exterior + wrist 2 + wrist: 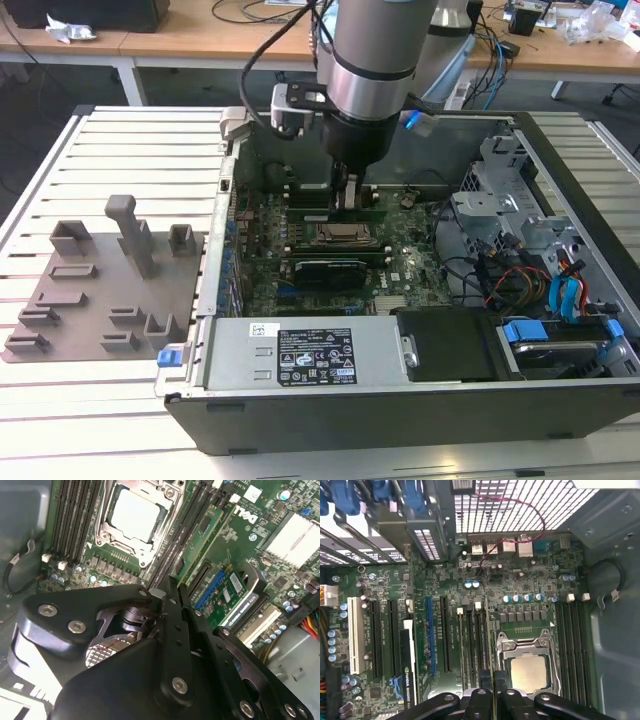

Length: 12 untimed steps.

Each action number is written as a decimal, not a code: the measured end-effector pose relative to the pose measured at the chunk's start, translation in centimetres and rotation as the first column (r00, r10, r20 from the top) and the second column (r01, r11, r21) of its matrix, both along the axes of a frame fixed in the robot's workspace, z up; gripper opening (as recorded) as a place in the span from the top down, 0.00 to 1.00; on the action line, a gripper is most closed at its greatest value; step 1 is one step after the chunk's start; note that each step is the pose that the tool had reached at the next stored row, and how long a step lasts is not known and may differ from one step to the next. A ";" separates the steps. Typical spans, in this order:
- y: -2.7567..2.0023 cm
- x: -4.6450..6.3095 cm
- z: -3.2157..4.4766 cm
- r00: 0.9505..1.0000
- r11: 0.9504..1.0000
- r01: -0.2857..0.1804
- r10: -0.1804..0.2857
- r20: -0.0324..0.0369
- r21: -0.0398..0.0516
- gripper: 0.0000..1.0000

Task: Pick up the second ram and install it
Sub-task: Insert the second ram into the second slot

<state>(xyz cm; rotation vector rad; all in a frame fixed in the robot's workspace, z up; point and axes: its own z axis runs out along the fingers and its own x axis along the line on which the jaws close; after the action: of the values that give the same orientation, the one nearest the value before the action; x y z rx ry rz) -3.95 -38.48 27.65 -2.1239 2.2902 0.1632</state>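
We see the second ram [348, 195] upright, pinched between the closed fingers [481, 700], at the memory slots [470, 645] beside the processor socket [529, 672] inside the open computer case [400, 400], which lies on a white slatted surface [130, 140]; cluttered desks [200, 40] stand behind.

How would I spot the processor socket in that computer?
Inside the open computer case lies a green motherboard. Near its middle is the processor socket: a shiny silver square in a metal frame, flanked by long black slots.
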 end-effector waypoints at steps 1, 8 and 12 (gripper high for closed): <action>0.00 0.1 -0.50 1.000 1.000 0.000 0.000 0.000 0.000 0.87; 0.00 0.2 -2.64 1.000 1.000 0.000 0.000 -0.001 0.000 0.87; 0.00 0.2 -4.28 1.000 1.000 0.000 0.000 -0.001 0.000 0.87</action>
<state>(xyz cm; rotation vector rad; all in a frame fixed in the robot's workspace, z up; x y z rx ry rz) -3.80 -38.48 23.37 -2.1240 2.2906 0.1637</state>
